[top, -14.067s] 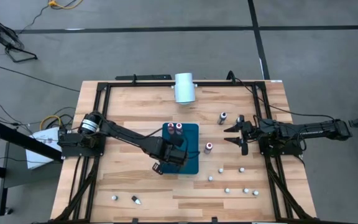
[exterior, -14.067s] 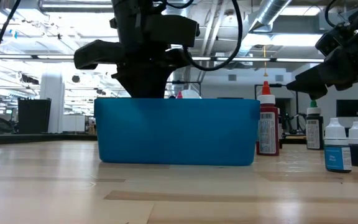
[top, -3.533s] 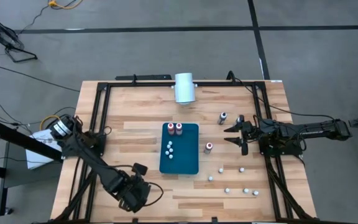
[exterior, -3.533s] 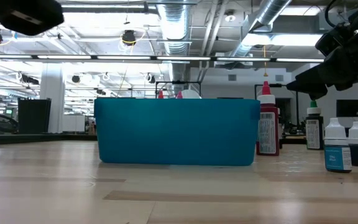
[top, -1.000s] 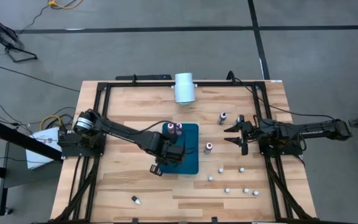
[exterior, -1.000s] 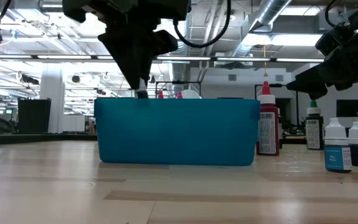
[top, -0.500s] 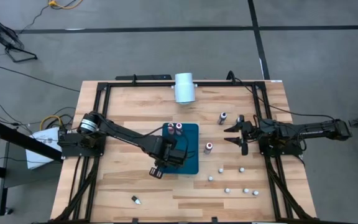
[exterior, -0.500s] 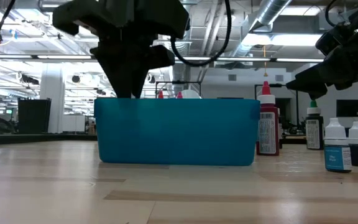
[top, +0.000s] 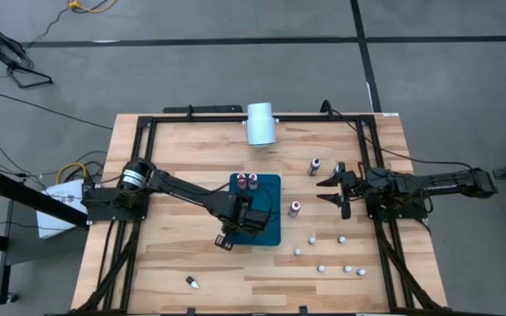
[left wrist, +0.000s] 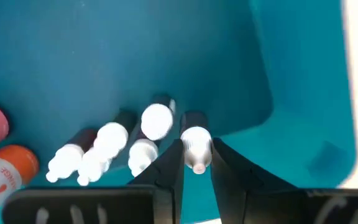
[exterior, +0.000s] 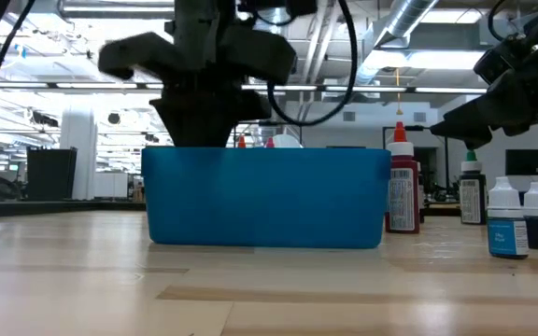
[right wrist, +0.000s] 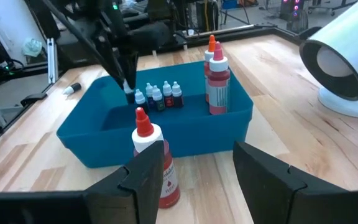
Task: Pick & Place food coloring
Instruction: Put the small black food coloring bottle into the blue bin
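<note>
A: Left gripper (left wrist: 196,163) is hanging inside the teal bin (top: 271,230), jaws pinching a small food coloring bottle (left wrist: 195,144) beside five others.

B: Right gripper (top: 330,192) is idling open-jawed over the desk (top: 174,250).

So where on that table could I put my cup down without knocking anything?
The wood left of the blue bin looks barest, with only one small bottle near the front edge and the left arm crossing above. The strip between the white cylinder and the bin is also bare. Right of the bin is crowded: bottles are scattered before the right gripper.
</note>
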### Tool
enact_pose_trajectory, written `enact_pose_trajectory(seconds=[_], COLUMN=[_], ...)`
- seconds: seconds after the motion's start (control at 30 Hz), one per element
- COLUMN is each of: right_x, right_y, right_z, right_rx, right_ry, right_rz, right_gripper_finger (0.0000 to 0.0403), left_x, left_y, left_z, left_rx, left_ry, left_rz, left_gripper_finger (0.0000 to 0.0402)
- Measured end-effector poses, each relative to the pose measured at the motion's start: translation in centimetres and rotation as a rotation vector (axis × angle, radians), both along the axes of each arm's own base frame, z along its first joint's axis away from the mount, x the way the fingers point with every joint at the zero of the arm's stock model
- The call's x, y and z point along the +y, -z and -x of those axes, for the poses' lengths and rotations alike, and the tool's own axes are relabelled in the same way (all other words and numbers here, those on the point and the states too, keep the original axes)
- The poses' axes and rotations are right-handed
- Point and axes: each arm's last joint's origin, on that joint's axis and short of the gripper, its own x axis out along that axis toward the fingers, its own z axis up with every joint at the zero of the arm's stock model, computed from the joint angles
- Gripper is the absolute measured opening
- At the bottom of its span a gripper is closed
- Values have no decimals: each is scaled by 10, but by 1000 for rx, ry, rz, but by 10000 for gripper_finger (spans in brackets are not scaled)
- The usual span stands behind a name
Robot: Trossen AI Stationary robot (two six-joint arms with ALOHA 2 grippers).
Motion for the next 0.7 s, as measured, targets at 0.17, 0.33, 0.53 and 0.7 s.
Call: enact_pose_trajectory(seconds=[0.17,0.33,0.53,0.7], right_x=[0,0,0,0], right_y=[0,0,0,0], right_z=[0,0,0,0], right_rx=[2,1,2,2], right_ry=[0,0,1,0], right_rz=[0,0,0,0], right_gripper_finger=[184,184,184,184], left_x=[5,6,7,7], left_y=[1,1,2,1], left_z=[0,1,2,2], left_rx=[6,24,28,28], left_ry=[-13,-16,-8,-5], left_rz=[-16,-42,-43,-43], left_gripper_finger=[55,55,55,55])
